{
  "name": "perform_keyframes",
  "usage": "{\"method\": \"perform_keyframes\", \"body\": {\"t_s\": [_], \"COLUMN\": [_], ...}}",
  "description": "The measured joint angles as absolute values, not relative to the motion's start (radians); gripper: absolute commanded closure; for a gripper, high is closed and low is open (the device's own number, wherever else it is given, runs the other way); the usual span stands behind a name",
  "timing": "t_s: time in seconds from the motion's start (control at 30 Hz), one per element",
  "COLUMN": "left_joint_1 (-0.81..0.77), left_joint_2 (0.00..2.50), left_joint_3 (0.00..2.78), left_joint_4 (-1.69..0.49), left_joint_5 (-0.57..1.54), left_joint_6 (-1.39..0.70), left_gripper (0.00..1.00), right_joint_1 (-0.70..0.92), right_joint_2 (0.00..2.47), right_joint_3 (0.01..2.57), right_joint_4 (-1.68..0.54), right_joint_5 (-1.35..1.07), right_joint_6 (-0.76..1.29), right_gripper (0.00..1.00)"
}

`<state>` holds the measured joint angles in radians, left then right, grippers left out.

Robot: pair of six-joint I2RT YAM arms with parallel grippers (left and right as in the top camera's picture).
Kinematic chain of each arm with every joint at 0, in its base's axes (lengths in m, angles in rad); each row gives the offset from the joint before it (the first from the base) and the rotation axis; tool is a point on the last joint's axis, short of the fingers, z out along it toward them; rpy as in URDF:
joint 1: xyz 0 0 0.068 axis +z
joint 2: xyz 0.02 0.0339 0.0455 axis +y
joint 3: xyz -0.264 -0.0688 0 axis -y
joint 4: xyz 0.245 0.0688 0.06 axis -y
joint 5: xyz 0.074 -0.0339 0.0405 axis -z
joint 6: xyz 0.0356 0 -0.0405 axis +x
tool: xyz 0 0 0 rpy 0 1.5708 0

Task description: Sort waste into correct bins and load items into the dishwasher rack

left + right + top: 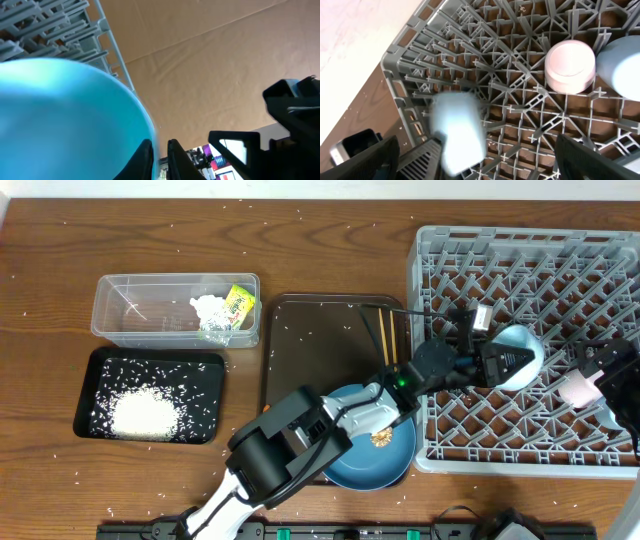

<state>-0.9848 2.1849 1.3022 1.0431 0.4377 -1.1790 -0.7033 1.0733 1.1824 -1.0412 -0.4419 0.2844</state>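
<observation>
Presently found clamped on rim of bowl (522, 356) with left gripper (497, 364), bowl tipped on edge above left-centre cells of rack (520, 232); rack straight below. Noted right gripper (600, 380) spread wide, farther right by pink cup (570, 67); left arm nearer.

overhead: even, bright, diffuse light; soft short shadows; sharp focus. left wrist: pale-blue bowl (65, 115) close to lens, blurred. right wrist: bowl blurred; dishwasher rack (520, 75) sharp.
</observation>
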Motion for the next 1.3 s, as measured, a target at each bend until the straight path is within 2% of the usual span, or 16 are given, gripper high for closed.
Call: {"method": "perform_keyframes", "body": {"t_s": [0.4, 0.43, 0.47, 0.5, 0.53, 0.63, 0.87, 0.97, 1.13, 1.3], "left_joint_1": [-0.982, -0.979, -0.975, -0.97, -0.961, -0.924, -0.806, -0.768, -0.725, -0.686], "left_joint_2": [2.205, 2.205, 2.205, 2.205, 2.205, 2.202, 2.165, 2.095, 1.883, 1.641], "left_joint_3": [1.302, 1.302, 1.302, 1.302, 1.302, 1.303, 1.303, 1.302, 1.304, 1.314], "left_joint_4": [1.111, 1.111, 1.111, 1.111, 1.107, 1.048, 0.823, 0.667, 0.302, -0.107], "left_joint_5": [0.422, 0.429, 0.441, 0.458, 0.481, 0.545, 0.672, 0.705, 0.702, 0.592], "left_joint_6": [-1.172, -1.163, -1.146, -1.127, -1.111, -1.066, -0.954, -0.881, -0.694, -0.485], "left_gripper": [0.83, 0.77, 0.67, 0.51, 0.41, 0.27, 0.24, 0.25, 0.24, 0.24], "right_joint_1": [-0.703, -0.703, -0.703, -0.703, -0.703, -0.703, -0.692, -0.685, -0.653, -0.626], "right_joint_2": [1.073, 1.073, 1.073, 1.073, 1.073, 1.073, 1.073, 1.073, 1.074, 1.094], "right_joint_3": [1.182, 1.182, 1.182, 1.182, 1.182, 1.182, 1.182, 1.183, 1.182, 1.164], "right_joint_4": [-1.047, -1.047, -1.048, -1.05, -1.053, -1.066, -1.118, -1.142, -1.178, -1.203], "right_joint_5": [-0.442, -0.442, -0.442, -0.444, -0.447, -0.456, -0.464, -0.464, -0.458, -0.375], "right_joint_6": [0.284, 0.284, 0.281, 0.277, 0.272, 0.258, 0.218, 0.201, 0.179, 0.202], "right_gripper": [0.08, 0.08, 0.08, 0.08, 0.08, 0.09, 0.12, 0.19, 0.38, 0.39]}}
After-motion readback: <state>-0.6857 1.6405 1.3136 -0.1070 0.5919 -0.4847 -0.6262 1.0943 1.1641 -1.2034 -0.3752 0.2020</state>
